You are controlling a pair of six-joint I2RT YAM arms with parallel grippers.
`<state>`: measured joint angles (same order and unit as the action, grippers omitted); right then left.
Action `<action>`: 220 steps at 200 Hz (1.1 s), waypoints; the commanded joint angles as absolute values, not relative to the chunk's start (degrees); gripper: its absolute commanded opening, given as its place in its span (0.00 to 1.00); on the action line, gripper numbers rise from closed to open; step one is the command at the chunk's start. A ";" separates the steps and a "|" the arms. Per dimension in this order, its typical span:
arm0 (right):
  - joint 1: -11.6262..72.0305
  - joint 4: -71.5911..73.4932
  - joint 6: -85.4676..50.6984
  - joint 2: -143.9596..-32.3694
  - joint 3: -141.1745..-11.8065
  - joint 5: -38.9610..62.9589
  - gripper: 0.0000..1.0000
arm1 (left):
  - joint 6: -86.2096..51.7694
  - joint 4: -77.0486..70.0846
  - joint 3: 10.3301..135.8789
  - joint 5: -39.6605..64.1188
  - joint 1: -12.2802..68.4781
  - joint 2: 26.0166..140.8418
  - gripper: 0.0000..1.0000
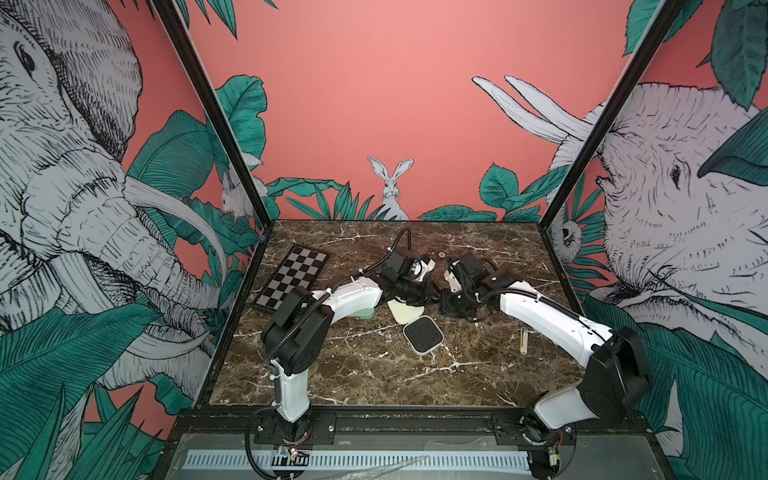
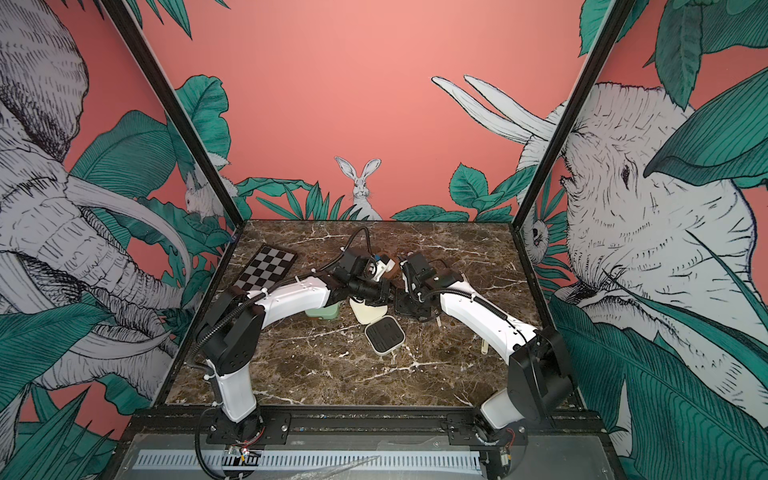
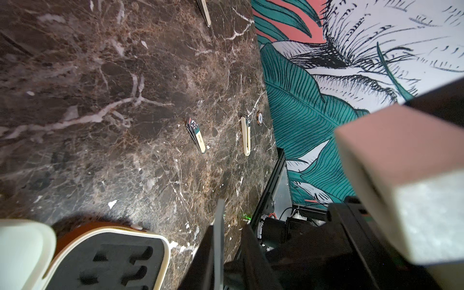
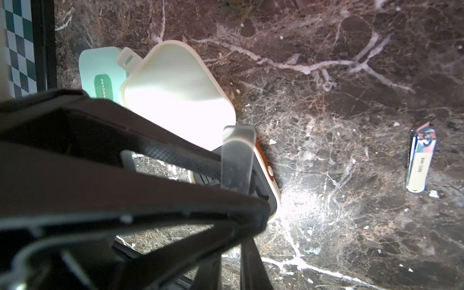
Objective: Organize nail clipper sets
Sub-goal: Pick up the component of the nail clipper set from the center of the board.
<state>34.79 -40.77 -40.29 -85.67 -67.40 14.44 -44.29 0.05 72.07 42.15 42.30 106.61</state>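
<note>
Salmon-pink back wall [image 1: 374,83] printed with teal leaves, a white rabbit [image 1: 390,187] at its centre. Side walls covered by pen-drawn grey elephants [image 1: 62,166], met at black corner posts [image 1: 220,124]. Below, a dark brown marble tabletop [image 1: 374,374] with white veins, evenly lit, edged in front by a black rail [image 1: 415,419].

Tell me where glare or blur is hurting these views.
Right wrist view: glare blows out the cream lid and a patch of table nearby. Left wrist view: clipper sharp, near foreground blurred. Both top views: evenly lit, no glare.
</note>
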 commanded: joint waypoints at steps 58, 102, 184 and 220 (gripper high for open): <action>35.24 -39.28 -39.69 -83.14 -68.71 15.06 0.21 | -47.86 -6.47 70.31 44.93 42.52 104.91 0.00; 34.78 -37.84 -36.06 -74.33 -69.15 10.75 0.40 | -53.92 -18.55 66.69 49.45 38.00 102.75 0.00; 26.67 -2.60 -44.27 -72.30 -63.32 45.55 0.24 | -69.81 -35.78 65.53 65.88 26.84 92.39 0.00; 26.66 3.36 -47.45 -74.31 -64.24 48.72 0.27 | -71.19 -34.57 66.03 65.75 26.87 89.33 0.00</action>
